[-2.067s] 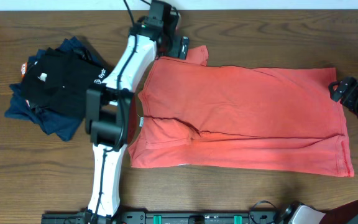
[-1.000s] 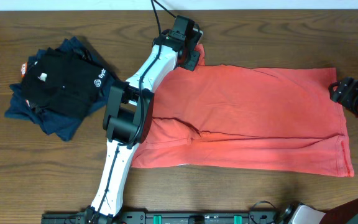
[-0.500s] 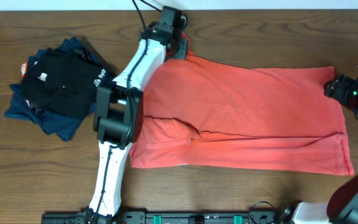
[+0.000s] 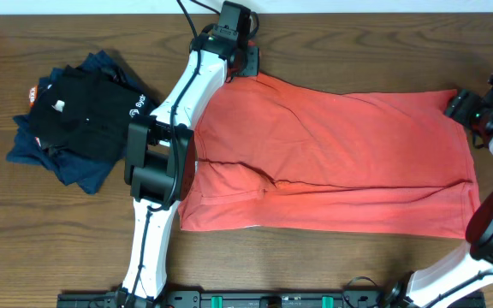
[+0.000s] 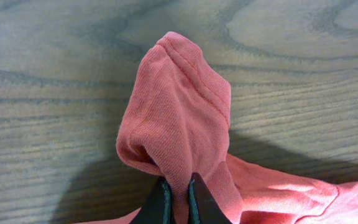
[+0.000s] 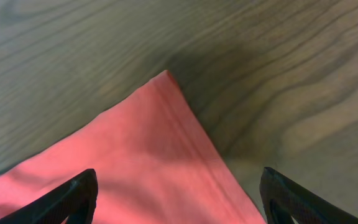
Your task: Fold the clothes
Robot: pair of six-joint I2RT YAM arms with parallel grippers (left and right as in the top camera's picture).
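Coral-red T-shirt (image 4: 332,162): spread flat across the wooden table (image 4: 58,231), hem to the right.
Left gripper (image 5: 179,186): jaws pressed together on a bunched fold of sleeve at the shirt's far left corner, the fold standing up off the wood.
Right gripper (image 6: 178,183): fingers wide apart above the far right hem corner, holding nothing.
Pile of dark clothes (image 4: 75,120): left of the shirt, not touching it.
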